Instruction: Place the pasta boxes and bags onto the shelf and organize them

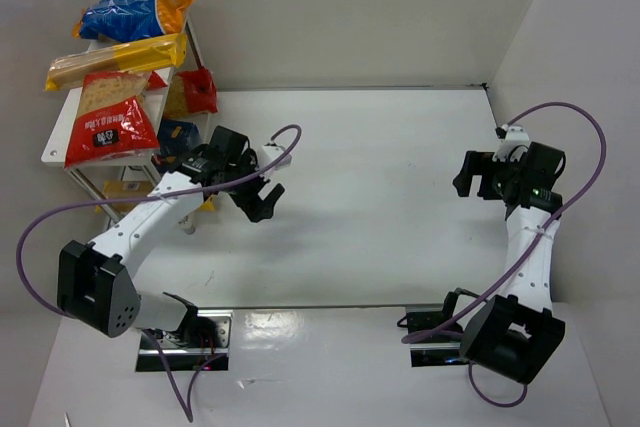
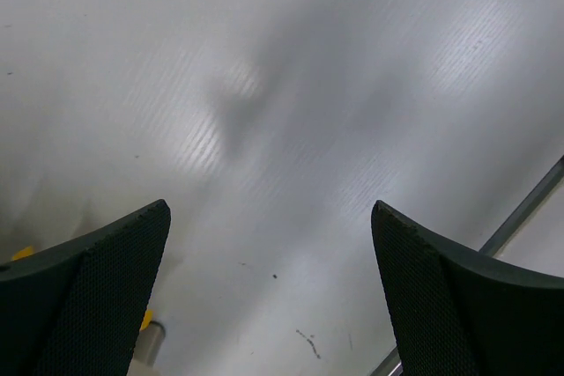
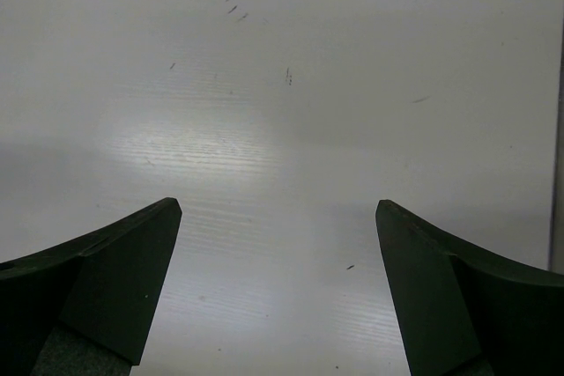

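The shelf [image 1: 58, 143] stands at the far left. On its white top board lie a blue-and-orange bag [image 1: 130, 13], a long yellow spaghetti bag [image 1: 118, 58] and a clear bag with a red label [image 1: 108, 119]. Lower tiers hold a small red pack [image 1: 198, 92], a blue pack [image 1: 178, 135] and a yellow pack [image 1: 125, 192]. My left gripper [image 1: 262, 194] is open and empty just right of the shelf, over the bare table; in the left wrist view [image 2: 270, 292] nothing lies between its fingers. My right gripper [image 1: 468, 175] is open and empty at the far right, also over bare table [image 3: 278, 292].
White walls close in the table at the back and both sides. A shelf foot [image 2: 148, 341] and a thin metal bar [image 2: 520, 213] show in the left wrist view. Purple cables loop from both arms.
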Motion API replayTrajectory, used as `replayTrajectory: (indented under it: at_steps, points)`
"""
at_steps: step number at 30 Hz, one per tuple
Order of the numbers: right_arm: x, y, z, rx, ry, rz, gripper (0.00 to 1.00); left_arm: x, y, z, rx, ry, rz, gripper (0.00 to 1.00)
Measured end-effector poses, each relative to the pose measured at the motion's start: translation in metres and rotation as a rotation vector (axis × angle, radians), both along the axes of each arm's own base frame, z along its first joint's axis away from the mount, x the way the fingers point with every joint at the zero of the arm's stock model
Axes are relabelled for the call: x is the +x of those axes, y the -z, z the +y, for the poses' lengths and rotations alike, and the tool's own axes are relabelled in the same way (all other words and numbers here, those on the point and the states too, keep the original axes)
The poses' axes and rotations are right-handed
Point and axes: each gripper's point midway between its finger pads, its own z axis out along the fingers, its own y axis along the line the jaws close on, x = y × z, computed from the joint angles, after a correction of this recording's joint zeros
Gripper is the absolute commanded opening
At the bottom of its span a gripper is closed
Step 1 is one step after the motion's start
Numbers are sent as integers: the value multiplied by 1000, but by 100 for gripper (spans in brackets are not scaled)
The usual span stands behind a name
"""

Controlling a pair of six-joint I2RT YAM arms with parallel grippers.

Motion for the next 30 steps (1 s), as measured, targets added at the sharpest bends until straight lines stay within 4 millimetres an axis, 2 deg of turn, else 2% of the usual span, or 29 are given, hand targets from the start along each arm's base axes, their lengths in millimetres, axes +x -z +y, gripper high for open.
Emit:
replayTrajectory:
  at_steps: [7, 12, 25, 30]
  points:
    - [-4, 1, -9, -25, 31, 1, 100, -12, 27, -13, -79, 45, 95, 100]
    - [-6, 2, -15, -31, 50, 4, 100, -18, 46, -11, -68, 48, 127, 100]
    - [-6, 2, -15, -32, 50, 4, 100, -5, 52, -2, -32, 8, 97, 100]
    - [-6, 2, -16, -34, 49, 4, 100, -5, 60, -1, -20, 4, 118, 100]
